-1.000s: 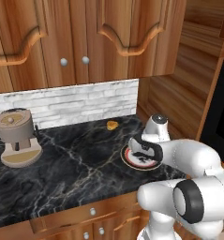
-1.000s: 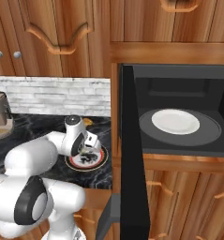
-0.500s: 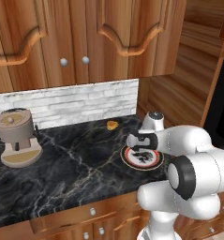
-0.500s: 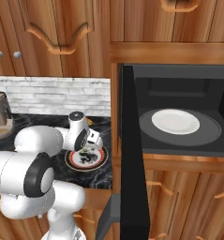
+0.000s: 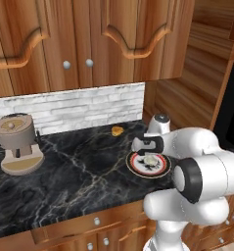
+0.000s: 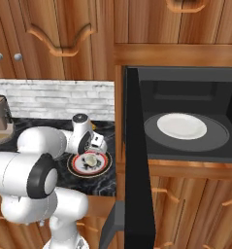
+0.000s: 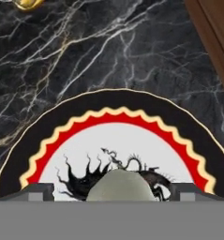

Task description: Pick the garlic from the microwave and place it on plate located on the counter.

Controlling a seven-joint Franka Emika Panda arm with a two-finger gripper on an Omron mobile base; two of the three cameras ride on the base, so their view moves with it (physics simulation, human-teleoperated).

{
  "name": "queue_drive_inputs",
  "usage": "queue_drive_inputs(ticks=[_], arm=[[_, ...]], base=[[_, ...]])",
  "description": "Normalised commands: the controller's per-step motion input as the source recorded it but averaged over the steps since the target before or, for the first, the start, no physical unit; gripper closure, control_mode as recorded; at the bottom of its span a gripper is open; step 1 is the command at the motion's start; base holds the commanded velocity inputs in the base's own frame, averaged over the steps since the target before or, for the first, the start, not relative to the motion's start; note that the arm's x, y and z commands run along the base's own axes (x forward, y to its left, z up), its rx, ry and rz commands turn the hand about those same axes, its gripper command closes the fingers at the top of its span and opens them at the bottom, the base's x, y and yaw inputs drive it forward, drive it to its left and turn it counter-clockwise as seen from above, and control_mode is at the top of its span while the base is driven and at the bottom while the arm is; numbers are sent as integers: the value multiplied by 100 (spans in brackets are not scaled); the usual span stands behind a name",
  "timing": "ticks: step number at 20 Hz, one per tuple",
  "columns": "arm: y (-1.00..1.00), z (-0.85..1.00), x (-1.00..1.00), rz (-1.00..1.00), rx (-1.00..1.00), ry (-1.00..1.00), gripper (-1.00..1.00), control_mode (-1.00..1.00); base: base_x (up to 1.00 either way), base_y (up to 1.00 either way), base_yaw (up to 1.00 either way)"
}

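The garlic (image 5: 150, 160) (image 6: 90, 159) (image 7: 120, 185), a small off-white bulb, lies on the white patterned centre of the plate (image 5: 138, 169) (image 6: 77, 168) (image 7: 113, 101), which has a red and black rim. The plate rests on the black marble counter (image 5: 74, 181), close to its right end. My gripper (image 5: 148, 148) (image 6: 94, 147) (image 7: 112, 191) hangs just above the garlic and is open. In the hand view its fingertips (image 7: 36, 191) stand on either side of the bulb with a gap to it. The microwave (image 6: 185, 92) stands at the right with its door (image 6: 137, 160) swung wide.
A plain white plate (image 6: 181, 125) sits inside the microwave. A small orange-yellow lump (image 5: 117, 131) (image 7: 26, 3) lies by the backsplash behind the plate. A coffee machine (image 5: 18, 142) stands at the counter's left. A wooden side wall (image 7: 212, 37) borders the counter on the right.
The arm's elbow has risen while the hand stayed over the plate. The garlic now shows lying on the plate under the hand.
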Motion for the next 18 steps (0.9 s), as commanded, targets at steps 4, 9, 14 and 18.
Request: queue_drive_inputs(ticks=[4,9,14,18], arm=[[0,60,-38,-5,0,0,-100,-100],[37,73,-68,-3,-1,1,-100,-100],[8,98,-66,0,0,2,-100,-100],[0,97,-90,2,-1,0,-100,-100]], base=[[0,0,0],[0,0,0],[0,0,0],[0,0,0]])
